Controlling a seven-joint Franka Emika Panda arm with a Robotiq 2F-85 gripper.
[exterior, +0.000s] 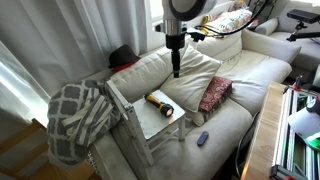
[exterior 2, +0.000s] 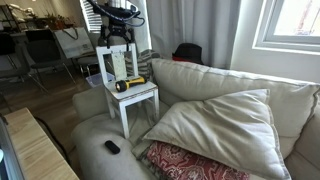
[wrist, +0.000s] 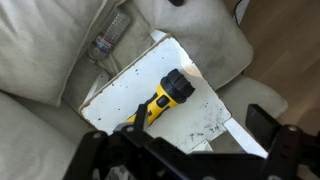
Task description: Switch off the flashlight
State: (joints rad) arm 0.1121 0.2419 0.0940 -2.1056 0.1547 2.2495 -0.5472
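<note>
The flashlight has a yellow body and a wider black head. It lies on its side on the seat of a small white chair that stands on the couch. It shows in both exterior views and in the wrist view, where it rests on the white seat. My gripper hangs well above the flashlight, clear of it, and is also seen over the chair in an exterior view. In the wrist view my gripper is open and empty, with its fingers wide apart.
A red patterned cushion and a small dark grey remote lie on the cream couch. A checked blanket hangs over the couch arm beside the chair. A large cream pillow leans on the backrest. A clear bottle lies by the chair.
</note>
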